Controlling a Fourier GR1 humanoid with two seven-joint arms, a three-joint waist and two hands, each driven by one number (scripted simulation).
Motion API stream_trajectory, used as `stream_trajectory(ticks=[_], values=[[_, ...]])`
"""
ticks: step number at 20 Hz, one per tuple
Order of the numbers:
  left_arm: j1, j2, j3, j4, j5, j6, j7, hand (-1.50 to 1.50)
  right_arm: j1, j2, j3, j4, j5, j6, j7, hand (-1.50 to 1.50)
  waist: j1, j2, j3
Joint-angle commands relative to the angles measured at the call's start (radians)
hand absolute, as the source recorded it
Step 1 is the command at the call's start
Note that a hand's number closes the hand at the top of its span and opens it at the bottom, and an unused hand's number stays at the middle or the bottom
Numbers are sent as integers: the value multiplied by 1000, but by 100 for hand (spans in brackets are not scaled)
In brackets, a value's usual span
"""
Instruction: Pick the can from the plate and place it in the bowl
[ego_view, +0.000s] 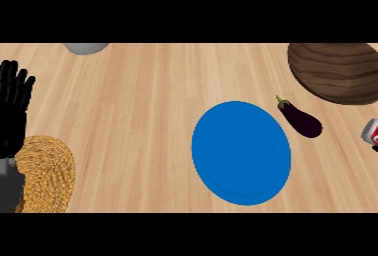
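The blue plate (241, 152) lies in the middle of the wooden counter with nothing on it. At the view's right edge a small part of a red, white and grey can (371, 133) shows; the rest is cut off, and a black fingertip of my right hand shows at its lower edge. The brown wooden bowl (336, 71) sits at the far right. My left hand (13, 102) rests at the left edge, open, fingers straight and pointing up, far from the plate and can. The rest of my right hand does not show.
A dark purple eggplant (300, 119) lies between the plate and the can, just below the bowl. A golden woven round object (46, 174) sits at the lower left beside my left forearm. A grey object (86, 47) pokes in at the far edge.
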Motion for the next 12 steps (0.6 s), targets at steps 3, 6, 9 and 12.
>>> stream_trajectory(ticks=[3,6,9,12], values=[[-8,8,5,2,4,-9,-3,0,-55,-144,-172,151,-148,6,-303,150,17,-1,3],[-5,12,1,4,8,-22,-3,0,-85,-209,-250,225,-210,13,-454,150,26,-3,1],[-3,-10,-11,9,-1,-10,-13,0,-112,-252,-318,308,-297,57,-620,150,28,-5,-1],[-18,4,-11,3,8,-32,-13,0,-154,-299,-370,417,-369,139,-732,150,64,-1,-3]])
